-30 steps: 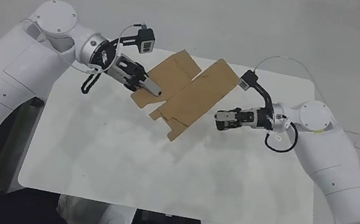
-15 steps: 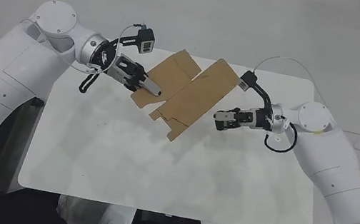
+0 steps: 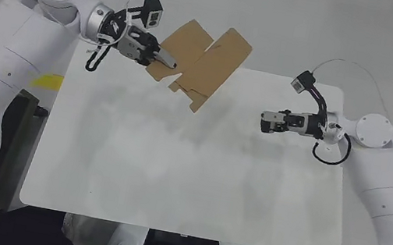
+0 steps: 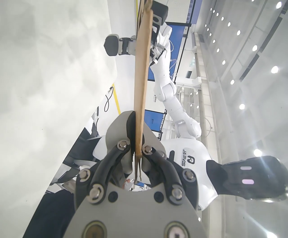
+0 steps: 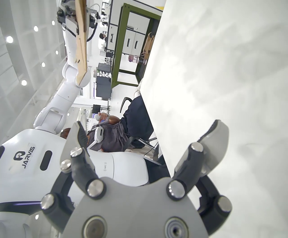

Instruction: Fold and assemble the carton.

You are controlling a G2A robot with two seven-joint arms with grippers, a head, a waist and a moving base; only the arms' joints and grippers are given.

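Note:
The flat brown carton (image 3: 201,61) hangs in the air over the table's far left edge, unfolded, its flaps spread. My left gripper (image 3: 168,60) is shut on its left flap; the left wrist view shows the carton (image 4: 141,74) edge-on, pinched between the two pads (image 4: 135,133). My right gripper (image 3: 266,122) stands open over the right part of the table, well apart from the carton, with nothing between its fingers (image 5: 77,137). In the right wrist view the carton (image 5: 81,42) hangs far off beside the other arm.
The white table (image 3: 187,176) has a bare top. A dark frame (image 3: 5,152) stands beside its left edge. A seated person in dark clothes (image 5: 119,130) is beyond the table's edge in the right wrist view.
My left gripper has lifted the carton and carried it up and away toward the table's far edge. My right gripper has drawn back to the right, still open.

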